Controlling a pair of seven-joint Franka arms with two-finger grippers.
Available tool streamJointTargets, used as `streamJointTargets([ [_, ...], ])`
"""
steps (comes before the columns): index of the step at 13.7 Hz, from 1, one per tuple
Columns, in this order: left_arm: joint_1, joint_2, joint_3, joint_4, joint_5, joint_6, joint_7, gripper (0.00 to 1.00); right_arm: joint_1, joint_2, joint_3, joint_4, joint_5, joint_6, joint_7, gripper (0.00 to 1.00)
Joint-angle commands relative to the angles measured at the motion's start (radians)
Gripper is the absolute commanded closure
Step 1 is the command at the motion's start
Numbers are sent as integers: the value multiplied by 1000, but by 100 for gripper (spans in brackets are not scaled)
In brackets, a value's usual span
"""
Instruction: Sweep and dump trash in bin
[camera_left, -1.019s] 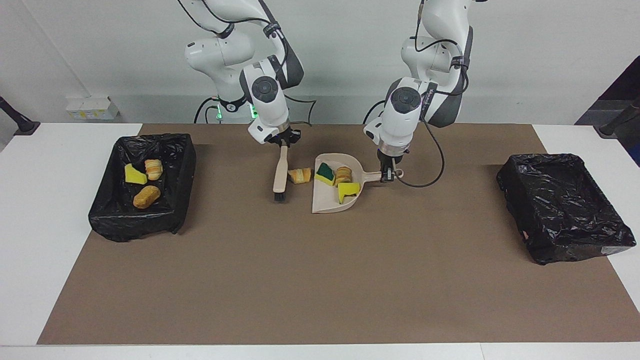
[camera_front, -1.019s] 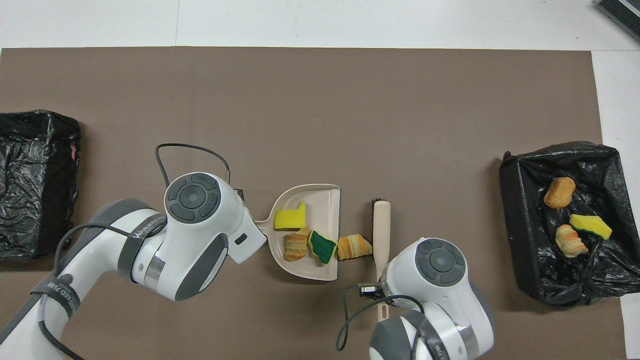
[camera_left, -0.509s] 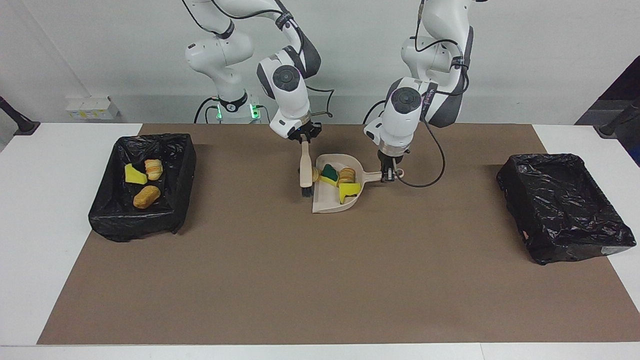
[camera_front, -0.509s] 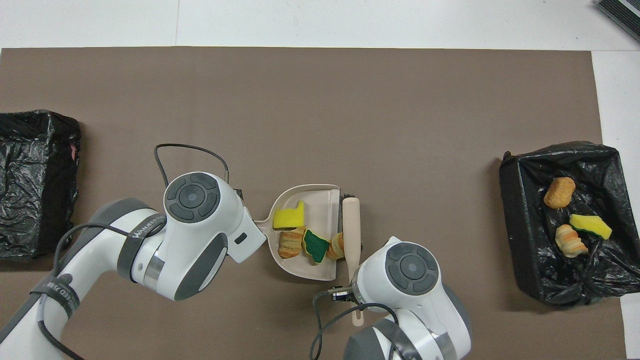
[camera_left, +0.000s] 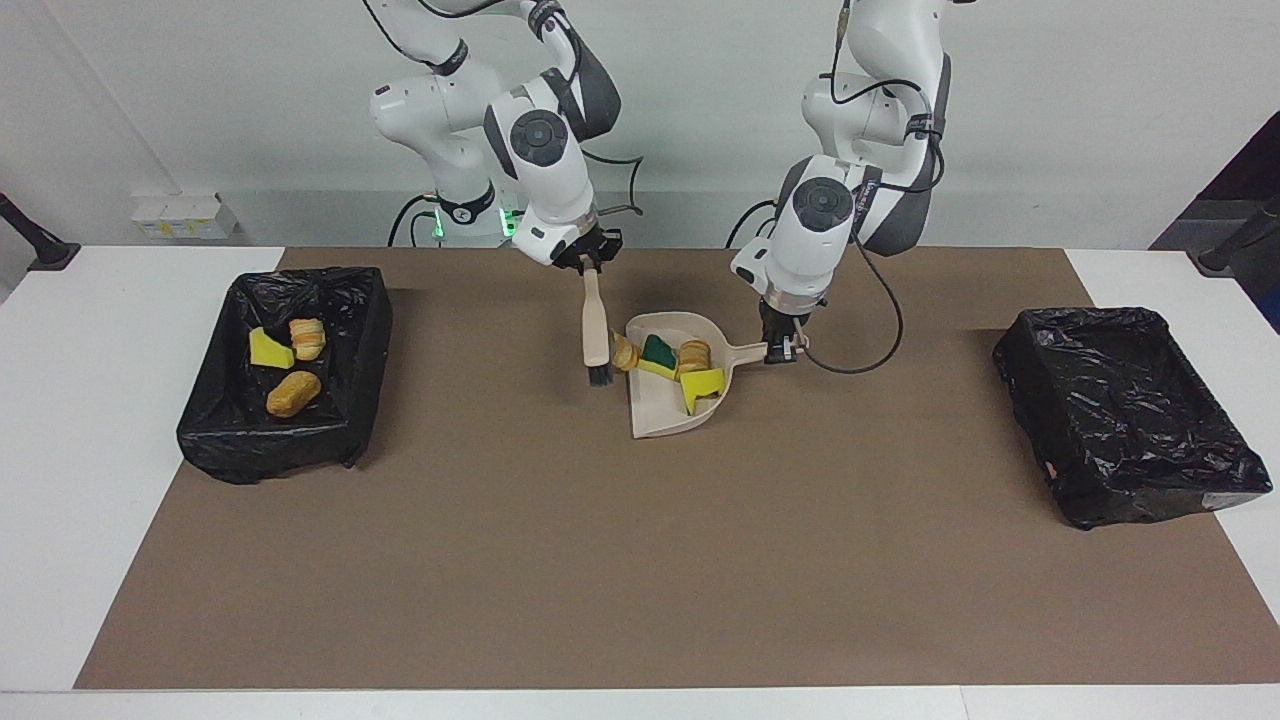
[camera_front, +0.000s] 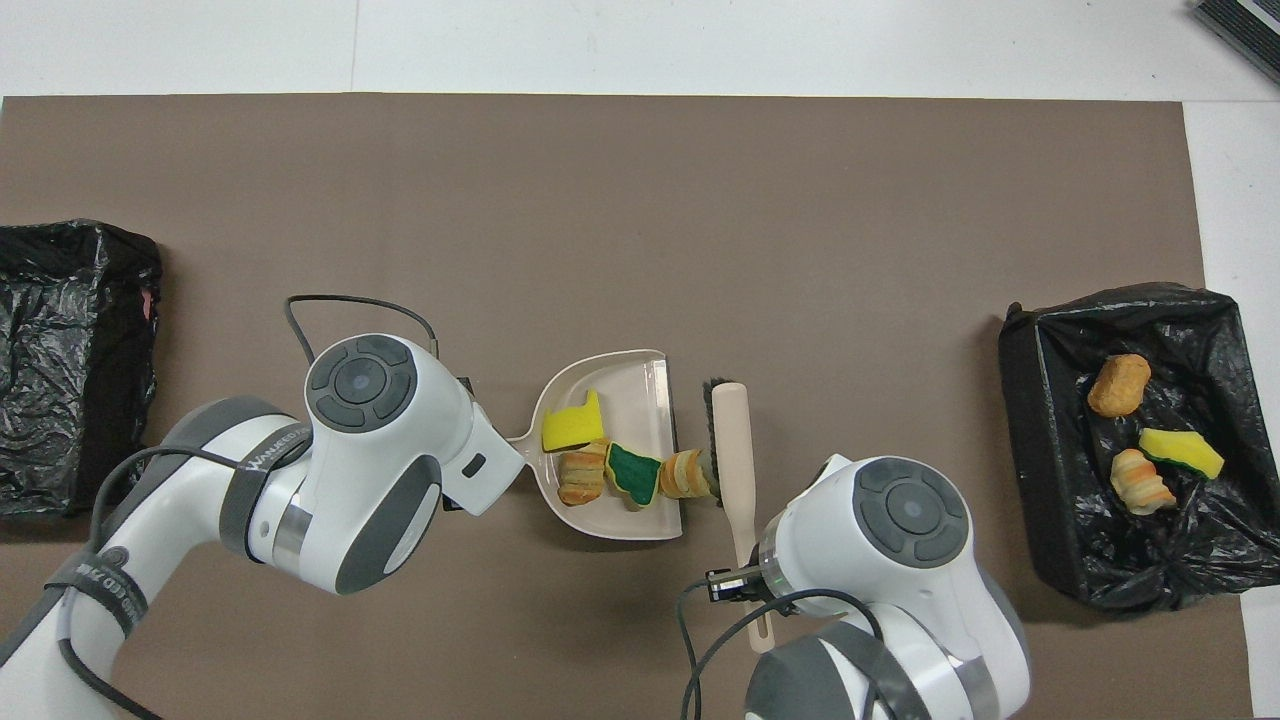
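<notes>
holding dustpan (camera_left: 672, 390) steady by its handle, left gripper (camera_left: 781, 347) clamped – right gripper (camera_left: 588, 265) pinches brush (camera_left: 596, 335), bristles beside pan mouth to herd trash (camera_left: 668, 357) in; three scraps already in bin (camera_left: 285, 370)

Bright, even light from above; soft short shadows beside both black bins (camera_left: 285, 370); sharp focus, no glare.
</notes>
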Motion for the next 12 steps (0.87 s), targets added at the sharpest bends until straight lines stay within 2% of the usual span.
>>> streamJointTargets([
  [1,20,-21,-1,-26,-25,-12,-11,100,6,-7,9,-8,27,42,-4,100],
  [3,20,-23,-1,-26,-25,-15,-10,100,70,36,18,-3,78,126,40,100],
  [7,20,-24,-1,-28,-25,-26,-11,100,92,56,18,41,82,128,42,100],
  [12,20,-24,-1,-28,-25,-29,-13,100,165,56,24,72,113,134,44,100],
])
